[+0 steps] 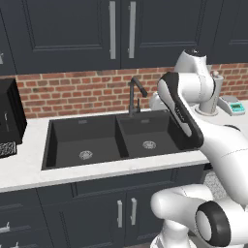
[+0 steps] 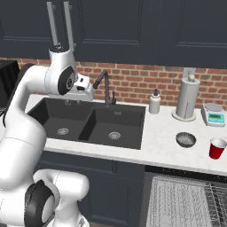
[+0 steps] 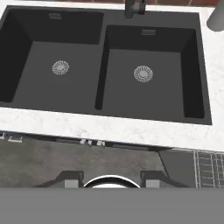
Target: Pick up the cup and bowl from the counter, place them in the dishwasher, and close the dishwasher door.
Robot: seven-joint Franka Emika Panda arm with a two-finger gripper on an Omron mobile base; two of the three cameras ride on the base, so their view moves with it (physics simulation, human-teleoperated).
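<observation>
The tool hangs in front of the sink, fingers apart and holding nothing. The bowl and cup sit well off to the arm's right on the surface, bowl nearer, cup just beyond it (both above the open dishwasher). The reach must likely swing right, bowl first.

White marbled counter with black double sink set in, faucet behind it. Right of sink, far edge: soap bottle, paper towel holder, scale. Nearer: bowl, cup just right of it, apart.
</observation>
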